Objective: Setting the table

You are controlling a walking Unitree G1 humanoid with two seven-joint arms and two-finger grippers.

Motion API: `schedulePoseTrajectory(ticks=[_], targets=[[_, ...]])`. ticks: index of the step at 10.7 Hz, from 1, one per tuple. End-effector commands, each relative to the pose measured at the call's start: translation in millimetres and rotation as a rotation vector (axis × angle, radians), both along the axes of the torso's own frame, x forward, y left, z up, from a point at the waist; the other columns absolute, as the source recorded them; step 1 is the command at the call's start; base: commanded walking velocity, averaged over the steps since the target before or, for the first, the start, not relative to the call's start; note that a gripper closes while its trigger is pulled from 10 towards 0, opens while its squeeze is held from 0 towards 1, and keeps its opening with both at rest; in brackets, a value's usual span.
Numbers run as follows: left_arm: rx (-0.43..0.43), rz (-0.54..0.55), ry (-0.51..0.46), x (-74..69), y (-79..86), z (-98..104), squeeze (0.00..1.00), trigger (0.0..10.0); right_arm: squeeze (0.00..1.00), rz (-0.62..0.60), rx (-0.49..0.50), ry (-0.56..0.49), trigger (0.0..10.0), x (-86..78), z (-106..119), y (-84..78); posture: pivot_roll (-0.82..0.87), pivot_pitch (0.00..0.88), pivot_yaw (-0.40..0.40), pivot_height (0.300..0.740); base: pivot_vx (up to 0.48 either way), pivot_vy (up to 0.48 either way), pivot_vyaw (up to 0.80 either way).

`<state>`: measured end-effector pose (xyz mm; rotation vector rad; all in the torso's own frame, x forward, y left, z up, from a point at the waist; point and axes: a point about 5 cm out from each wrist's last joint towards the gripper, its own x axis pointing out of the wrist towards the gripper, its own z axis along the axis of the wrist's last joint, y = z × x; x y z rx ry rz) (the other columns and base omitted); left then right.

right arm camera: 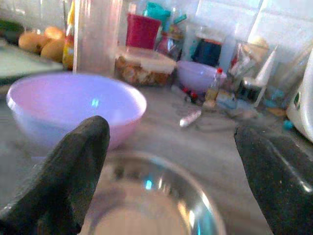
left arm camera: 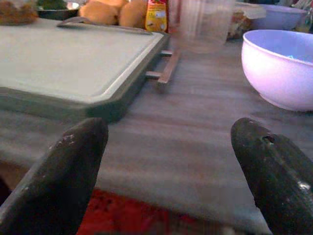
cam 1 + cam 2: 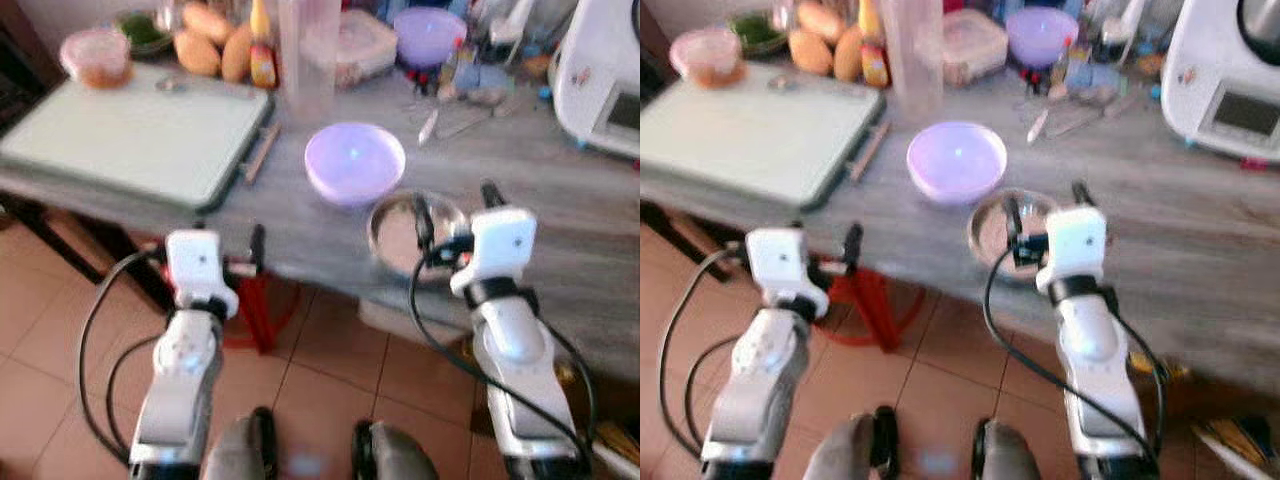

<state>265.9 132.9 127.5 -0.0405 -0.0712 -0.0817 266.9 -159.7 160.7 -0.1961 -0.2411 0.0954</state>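
Fingers of the right gripper point(image 3: 455, 212) stand wide apart and grip nothing, one over and one to the right of a shallow metal bowl point(image 3: 400, 232) that sits at the near edge of the grey counter point(image 3: 560, 210). In the right wrist view the bowl's shiny rim point(image 1: 161, 196) lies low between the two black fingers point(image 1: 63, 181). Just behind the metal bowl, close beside it, stands a lilac plastic bowl point(image 3: 354, 162), upright and empty as far as can be seen.

The left gripper point(image 3: 225, 250) hangs at the counter's front edge, well to the left of both bowls, its jaws also spread wide and empty. Its wrist view looks along the counter top, with a pale cutting board point(image 2: 73, 58) in a dark frame ahead and the lilac bowl off to the side.

The cutting board takes up the left part of the counter. Behind it stand a round tub with reddish contents point(image 3: 95, 57), several orange-brown fruits or rolls point(image 3: 205, 45), and a yellow squeeze bottle point(image 3: 262, 50) with a red label; its writing is too blurred to read. A tall clear plastic jug point(image 3: 308, 55) stands behind the lilac bowl, a lidded food container point(image 3: 360, 42) beside it, and a second lilac bowl point(image 3: 428, 32) farther back among small cluttered items. A white kitchen appliance point(image 3: 600, 75) with a small display stands at the far right. Below the counter edge are terracotta floor tiles point(image 3: 330, 360) and a red stand point(image 3: 262, 310).
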Motion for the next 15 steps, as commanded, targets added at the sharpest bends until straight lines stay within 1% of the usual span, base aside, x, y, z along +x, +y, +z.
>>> schedulePoseTrajectory(ticks=[1,3,5,6,7,8,9,10,11,12,13,14,15], targets=[[-0.002,0.018,0.010,-1.2,3.7,-4.3,0.00,10.0,0.00,-0.040,-0.010,0.021,10.0,-0.7,-4.6,-8.0,-0.05,0.139,-0.011,0.740,-0.337,0.000,0.00],[0.001,0.032,0.009,1.1,5.7,-7.4,0.00,10.0,0.00,-0.048,-0.009,0.031,10.0,2.1,-8.0,-12.4,-0.05,0.102,-0.021,0.740,-0.345,0.000,0.00],[0.004,0.038,-0.003,4.5,6.5,-5.7,0.00,10.0,0.00,-0.048,-0.015,0.036,10.0,1.6,-9.8,-13.8,-0.04,0.088,-0.025,0.740,-0.351,0.000,0.00],[0.006,0.041,-0.007,5.4,7.2,-6.3,0.00,10.0,0.00,-0.067,-0.021,0.061,10.0,0.6,-15.2,-15.2,-0.04,0.084,-0.020,0.740,-0.349,0.000,0.00],[0.003,0.051,0.001,5.6,7.7,-10.4,0.00,10.0,0.00,-0.074,-0.006,0.080,10.0,0.8,-21.1,-14.7,-0.04,0.048,-0.012,0.740,-0.345,0.000,0.00],[0.019,0.035,-0.001,4.0,1.1,-16.4,0.00,10.0,0.00,-0.150,0.049,0.092,10.0,0.2,-34.1,-15.3,-0.04,0.006,-0.002,0.740,-0.319,0.000,0.00],[0.020,0.056,-0.006,5.8,4.3,-16.4,0.00,10.0,0.00,-0.179,0.100,0.088,10.0,-4.9,-39.4,-16.8,-0.04,0.002,-0.001,0.740,-0.319,0.000,0.00],[0.011,0.098,-0.005,7.6,11.0,-16.6,0.00,10.0,0.00,-0.181,0.116,0.118,10.0,-12.9,-46.4,-18.7,-0.05,0.004,-0.002,0.740,-0.311,0.000,0.00],[0.022,0.130,0.000,5.3,16.9,-19.4,0.00,10.0,0.00,-0.143,0.110,0.150,10.0,-21.8,-54.4,-19.3,-0.05,0.017,-0.004,0.740,-0.255,0.000,0.00],[0.032,0.125,0.017,1.6,17.1,-23.7,0.00,10.0,0.00,-0.159,0.087,0.131,10.0,-22.9,-53.4,-22.1,-0.05,0.027,-0.008,0.740,0.000,0.000,0.00],[0.025,0.101,0.017,-0.2,15.6,-25.0,0.00,10.0,0.00,-0.156,0.082,0.119,10.0,-21.9,-52.0,-21.8,-0.05,0.028,-0.010,0.740,0.000,0.000,0.00],[0.003,0.049,0.009,-3.8,12.8,-23.9,0.00,10.0,0.00,-0.115,0.081,0.114,10.0,-18.8,-48.2,-17.5,-0.05,0.046,-0.017,0.740,0.000,0.000,0.00],[-0.003,0.033,0.002,-4.8,11.5,-22.6,0.00,10.0,0.00,-0.100,0.076,0.126,10.0,-17.1,-47.8,-15.8,-0.04,0.060,-0.023,0.740,0.000,0.000,-0.43]])
